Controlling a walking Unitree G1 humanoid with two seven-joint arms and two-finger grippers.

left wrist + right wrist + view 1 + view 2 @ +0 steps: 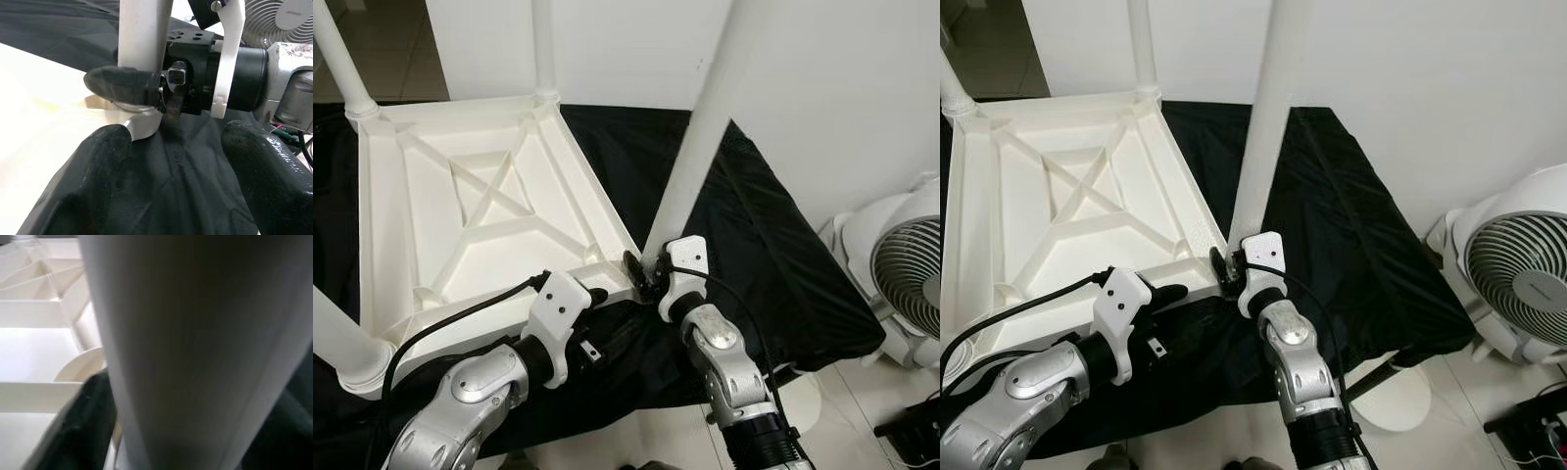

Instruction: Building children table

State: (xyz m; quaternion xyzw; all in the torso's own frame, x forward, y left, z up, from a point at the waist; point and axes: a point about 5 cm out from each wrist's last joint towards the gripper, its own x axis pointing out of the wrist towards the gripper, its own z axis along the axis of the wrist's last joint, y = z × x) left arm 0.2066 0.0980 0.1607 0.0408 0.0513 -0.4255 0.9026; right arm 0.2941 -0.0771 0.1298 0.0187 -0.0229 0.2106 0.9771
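Right pincer (pixel 646 274) grips the leg (pixel 700 137) at the upturned tabletop's (pixel 460 206) lower-centre corner; left pincer (pixel 171 196) open beside it.

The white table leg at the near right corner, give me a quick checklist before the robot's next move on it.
1. Right gripper on the round white plastic table leg near its base: ok.
2. Leg fully seated in its corner socket: cannot tell.
3. Leg upright: ok.
4. Upturned white ribbed plastic tabletop resting on the black cloth: ok.
5. Left gripper, jaws open, at the tabletop's near edge: ok.
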